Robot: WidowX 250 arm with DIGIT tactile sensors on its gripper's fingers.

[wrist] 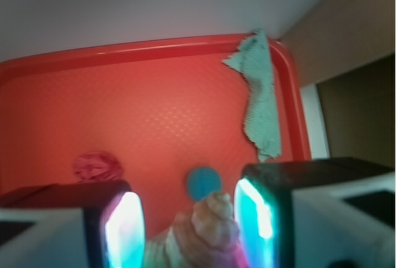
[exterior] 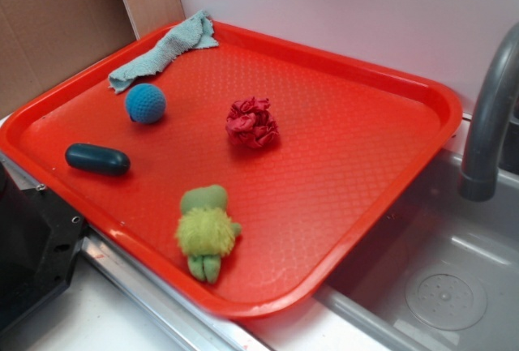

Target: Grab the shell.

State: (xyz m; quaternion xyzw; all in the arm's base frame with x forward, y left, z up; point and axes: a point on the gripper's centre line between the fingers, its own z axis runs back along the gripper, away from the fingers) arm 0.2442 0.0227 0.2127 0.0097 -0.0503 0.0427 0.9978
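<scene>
In the wrist view the claw (wrist: 189,221) stands with its two fingers (wrist: 127,228) set apart, and the tan-and-cream shell (wrist: 207,234) sits in the gap between them; whether the pads actually touch it I cannot tell. Beyond the shell lie the blue ball (wrist: 204,183), a red crumpled wad (wrist: 97,166) and a pale green cloth (wrist: 258,95) on the red tray (wrist: 148,104). The exterior view shows the same tray (exterior: 357,164) with a dark capsule (exterior: 97,159) and a green plush toy (exterior: 208,231), but not the shell.
</scene>
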